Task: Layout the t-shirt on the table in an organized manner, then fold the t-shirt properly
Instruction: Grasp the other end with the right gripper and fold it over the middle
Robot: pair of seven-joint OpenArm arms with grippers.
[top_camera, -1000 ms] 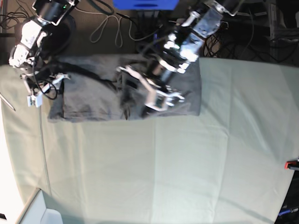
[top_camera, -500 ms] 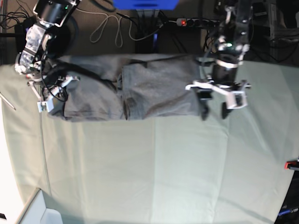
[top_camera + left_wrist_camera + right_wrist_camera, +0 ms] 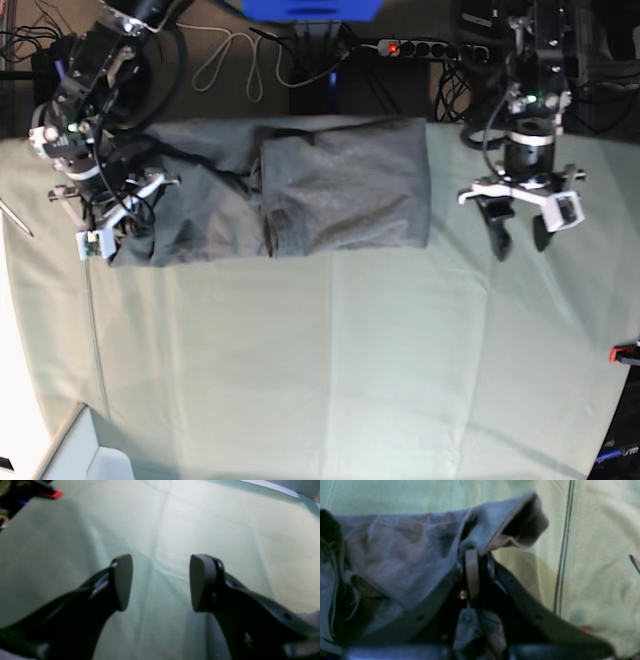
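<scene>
- The t-shirt [image 3: 300, 185] lies partly folded along the far edge of the table [image 3: 330, 370], a raised fold running down its middle.
- The right gripper [image 3: 476, 572] has its fingers pinched together on the shirt's near-left corner, and that hem lifts into an open loop.
- A thin dark cable [image 3: 563, 555] trails over the cloth just beside it.
- The left gripper [image 3: 522, 235] hangs over bare cloth, well apart from the shirt, fingers [image 3: 122, 580] spread and holding nothing.
- A red clamp [image 3: 626, 352] sits at the table's edge; a power strip [image 3: 425, 47] and looped cords [image 3: 235, 60] lie behind.

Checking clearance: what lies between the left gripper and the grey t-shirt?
Only bare pale green table cloth between left gripper and grey t-shirt, per base view.
</scene>
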